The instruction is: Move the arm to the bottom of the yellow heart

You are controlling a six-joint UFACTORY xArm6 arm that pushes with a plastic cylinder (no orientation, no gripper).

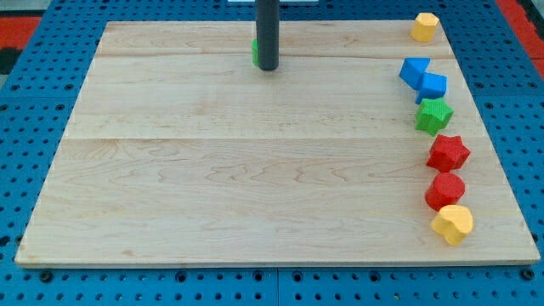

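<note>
The yellow heart point(453, 223) lies near the board's bottom right corner, touching the red round block point(444, 190) just above it. My tip point(268, 67) is far away at the view's top centre, on the board next to a green block point(255, 53) that the rod mostly hides. The rod comes straight down from the view's top edge.
Along the right edge, top to bottom: a yellow hexagon-like block point(425, 26), two blue blocks point(415, 70) point(433, 86) touching each other, a green star point(433, 116), a red star point(448, 153). The wooden board point(255, 170) lies on a blue perforated table.
</note>
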